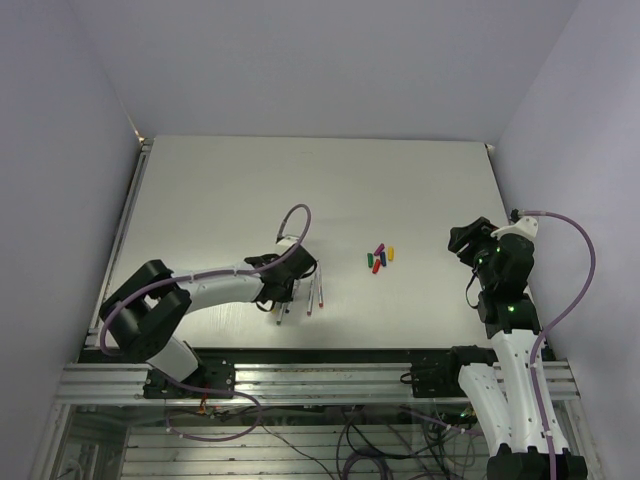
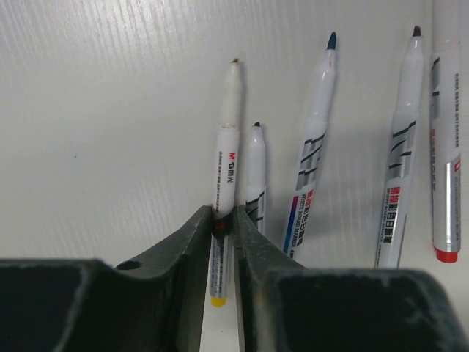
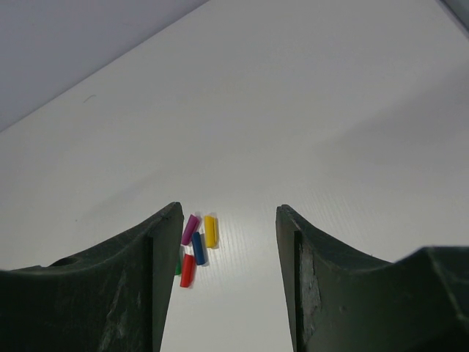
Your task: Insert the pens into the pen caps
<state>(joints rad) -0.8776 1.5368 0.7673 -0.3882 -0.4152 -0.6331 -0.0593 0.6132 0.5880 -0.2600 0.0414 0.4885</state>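
My left gripper (image 2: 222, 216) is shut on the yellow pen (image 2: 229, 139), a whitish barrel with a yellow end cap, gripped mid-barrel low over the table. Beside it lie several other pens: a dark-tipped one (image 2: 255, 172) right next to it, the blue (image 2: 315, 139), the purple (image 2: 403, 161) and the red (image 2: 445, 147). In the top view my left gripper (image 1: 281, 292) is over the pens (image 1: 314, 293). The pen caps (image 1: 380, 258) lie in a small cluster mid-table. My right gripper (image 3: 229, 209) is open and empty, hovering right of the caps: purple (image 3: 190, 229), yellow (image 3: 210, 231), blue (image 3: 198, 248), red (image 3: 187, 270); the green one is mostly hidden.
The white table (image 1: 300, 190) is walled at the back and sides. Its front edge meets a metal rail (image 1: 320, 378) by the arm bases. My right gripper (image 1: 470, 240) sits near the table's right edge.
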